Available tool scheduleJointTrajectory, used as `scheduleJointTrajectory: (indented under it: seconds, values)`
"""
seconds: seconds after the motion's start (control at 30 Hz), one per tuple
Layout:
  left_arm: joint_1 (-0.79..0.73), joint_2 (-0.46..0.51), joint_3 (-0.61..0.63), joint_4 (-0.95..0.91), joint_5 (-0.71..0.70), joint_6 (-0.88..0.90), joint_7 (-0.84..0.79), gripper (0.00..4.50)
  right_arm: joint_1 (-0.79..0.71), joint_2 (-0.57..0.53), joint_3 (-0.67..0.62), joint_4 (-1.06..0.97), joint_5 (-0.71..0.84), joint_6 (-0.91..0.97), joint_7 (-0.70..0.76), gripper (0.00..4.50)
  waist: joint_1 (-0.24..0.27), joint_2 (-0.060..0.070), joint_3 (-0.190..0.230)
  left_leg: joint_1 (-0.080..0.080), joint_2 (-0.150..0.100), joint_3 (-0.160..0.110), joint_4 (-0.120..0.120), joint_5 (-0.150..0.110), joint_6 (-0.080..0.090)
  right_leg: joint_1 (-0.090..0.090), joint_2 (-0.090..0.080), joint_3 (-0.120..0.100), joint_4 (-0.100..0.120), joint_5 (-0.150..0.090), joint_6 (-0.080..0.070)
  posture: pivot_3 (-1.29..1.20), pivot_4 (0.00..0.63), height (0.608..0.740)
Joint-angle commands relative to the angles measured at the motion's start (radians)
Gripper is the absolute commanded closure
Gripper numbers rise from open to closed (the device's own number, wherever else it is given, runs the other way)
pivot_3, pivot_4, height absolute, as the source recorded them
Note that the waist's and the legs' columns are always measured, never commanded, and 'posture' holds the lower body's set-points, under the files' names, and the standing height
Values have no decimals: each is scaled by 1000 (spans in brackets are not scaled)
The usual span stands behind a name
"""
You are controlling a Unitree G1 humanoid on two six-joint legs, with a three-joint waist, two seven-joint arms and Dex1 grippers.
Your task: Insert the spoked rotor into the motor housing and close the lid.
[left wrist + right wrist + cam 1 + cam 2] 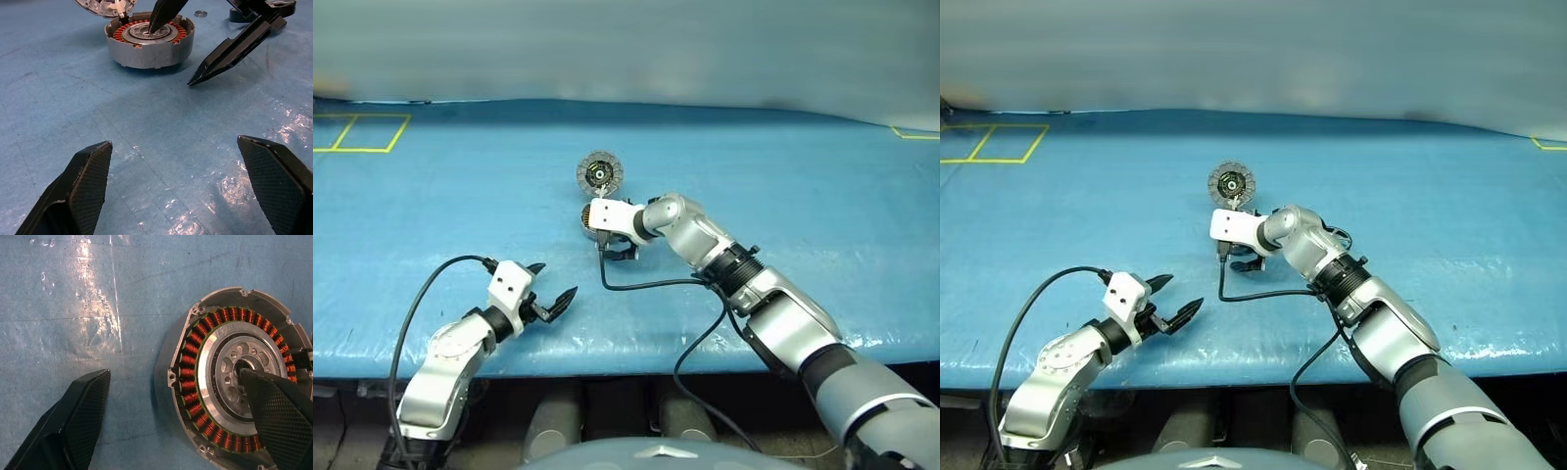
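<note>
A: Blue sheeting covers the whole worktop [822, 196]. Where is the housing [234, 382]?

B: Just left of centre in the head view, mostly hidden under the right hand [176, 416]. The right wrist view shows it best: a grey cup at the right of the frame, a ring of copper windings inside and a pale centre with small holes.

A: Is that hand gripping it?

B: No. Its fingers are spread wide and hold nothing. One fingertip [274, 406] lies over the pale centre, the other is out over bare sheeting beside the cup. Whether the tip touches the metal I cannot tell.

A: And the left hand [551, 286]?

B: Lower left of the head view, near the front edge of the worktop, also spread wide and empty, well apart from the housing.

A: The lid [599, 174]?

B: Just above the housing in the head view, near the centre: a round grey disc, ribbed face with a dark middle showing.

A: The rotor?

B: A small dark object lies at the top of the left wrist view, too cropped to name.
</note>
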Motion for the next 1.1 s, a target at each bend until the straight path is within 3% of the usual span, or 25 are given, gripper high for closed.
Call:
scheduleJointTrajectory:
  seconds: [0.03, 0.3, 0.5, 0.73, 1.1]
  values:
    - [4, -2, 5, -50, 3, -29, 6, 46, -21, 14, -25, 26, -23, -11, -1, 0, 0, 0, 0, 0, 0, 0, 0, 0, 0, 0, 0, 0, 0, 0, 0, 0, 150, 740]
    - [2, -1, 6, -38, 5, -38, 16, 0, 10, 8, -31, -2, -52, 4, 24, 2411, 2, 0, 0, 1, 1, 0, 0, 0, 0, 0, 0, 0, 0, 0, 0, 0, 150, 740]
    - [-4, 2, 12, -30, 5, -39, 16, 0, 60, -13, -41, -143, -43, 84, 68, 2415, 3, 0, 0, 1, 1, 0, 0, 0, 0, 0, 0, 0, 0, 0, 0, 0, 150, 740]
    - [-13, 9, 25, -19, 1, -33, 13, 0, 209, -64, -23, -440, -61, 237, 82, 2415, 6, 0, 0, 1, 1, 0, -2, 0, 0, 0, 0, 0, 0, 0, 0, 0, 150, 740]
    - [-44, 16, 21, -10, -2, -13, 6, 0, 407, -62, 12, -731, -88, 443, 8, 2415, 6, -2, -2, 5, 3, 0, -2, 0, -1, -1, 0, -1, -1, -4, 2, 0, 150, 740]
